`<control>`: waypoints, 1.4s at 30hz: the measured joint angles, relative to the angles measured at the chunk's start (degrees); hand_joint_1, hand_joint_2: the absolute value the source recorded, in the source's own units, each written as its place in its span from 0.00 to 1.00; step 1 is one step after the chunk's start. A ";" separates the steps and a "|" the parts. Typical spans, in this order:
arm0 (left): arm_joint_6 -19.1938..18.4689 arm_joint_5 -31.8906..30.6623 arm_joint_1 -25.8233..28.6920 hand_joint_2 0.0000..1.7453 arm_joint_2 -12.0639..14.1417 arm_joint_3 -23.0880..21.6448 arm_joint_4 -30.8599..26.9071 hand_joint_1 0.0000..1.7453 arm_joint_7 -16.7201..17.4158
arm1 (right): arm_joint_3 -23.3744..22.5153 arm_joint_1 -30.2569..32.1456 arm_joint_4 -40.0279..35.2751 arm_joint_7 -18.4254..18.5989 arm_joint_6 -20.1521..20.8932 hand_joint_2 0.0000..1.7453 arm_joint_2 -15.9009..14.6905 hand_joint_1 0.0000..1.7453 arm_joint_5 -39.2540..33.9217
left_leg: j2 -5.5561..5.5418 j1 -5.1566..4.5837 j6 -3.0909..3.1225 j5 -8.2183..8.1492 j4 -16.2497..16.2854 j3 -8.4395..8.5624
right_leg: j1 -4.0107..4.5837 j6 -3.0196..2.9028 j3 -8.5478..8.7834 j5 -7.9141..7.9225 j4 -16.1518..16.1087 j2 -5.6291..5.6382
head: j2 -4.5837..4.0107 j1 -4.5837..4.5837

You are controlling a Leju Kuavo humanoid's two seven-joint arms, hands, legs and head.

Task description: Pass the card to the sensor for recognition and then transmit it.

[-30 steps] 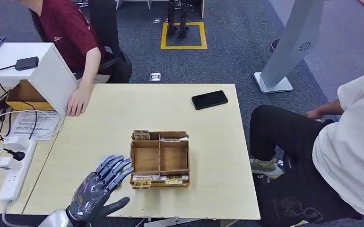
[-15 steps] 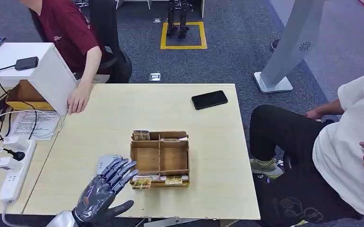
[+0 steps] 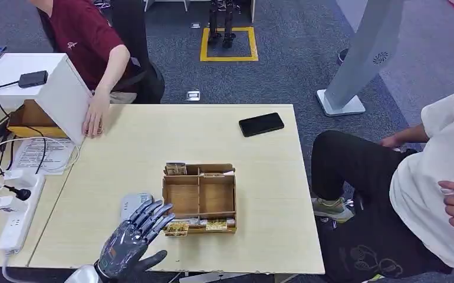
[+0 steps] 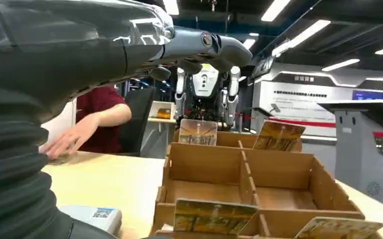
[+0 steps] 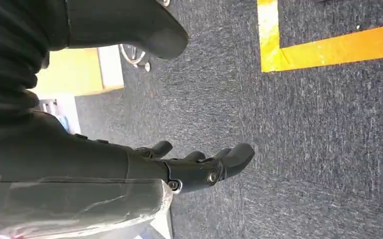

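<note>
A cardboard divider box sits mid-table, with cards standing along its near slots and its far slots. The small grey-white sensor lies flat just left of the box. My left hand hovers at the table's front edge, fingers spread and holding nothing, its fingertips over the sensor's near end. The left wrist view has the fingers stretched above the box, a near card and the sensor. My right hand hangs over carpet, fingers loosely apart, holding nothing.
A black phone lies at the table's far right. A person in red rests a hand against a white box at far left. A power strip and cables lie left. Another person sits close on the right.
My left hand has come down a little, with barely any sideways shift, uncovering the sensor. The person in red has slid their hand up against the white box.
</note>
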 joint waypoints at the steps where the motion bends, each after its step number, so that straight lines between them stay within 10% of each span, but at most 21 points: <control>1: 0.00 -0.09 0.00 1.00 0.00 0.00 0.28 0.00 0.22 | 0.00 0.01 0.00 0.00 0.00 1.00 0.00 0.00 0.00 | 0.00 0.00 0.00 0.00 0.00 0.00 | 0.00 0.00 0.00 0.00 0.00 0.00 | 0.00 0.00; 42: 2.40 0.02 -4.29 1.00 -7.08 -2.23 8.13 0.00 1.07 | 0.02 -0.02 0.00 -0.48 0.00 1.00 0.00 0.00 1.22 | 0.00 0.00 0.00 0.00 0.01 0.00 | 0.00 0.00 0.00 0.00 0.00 0.00 | 0.00 0.02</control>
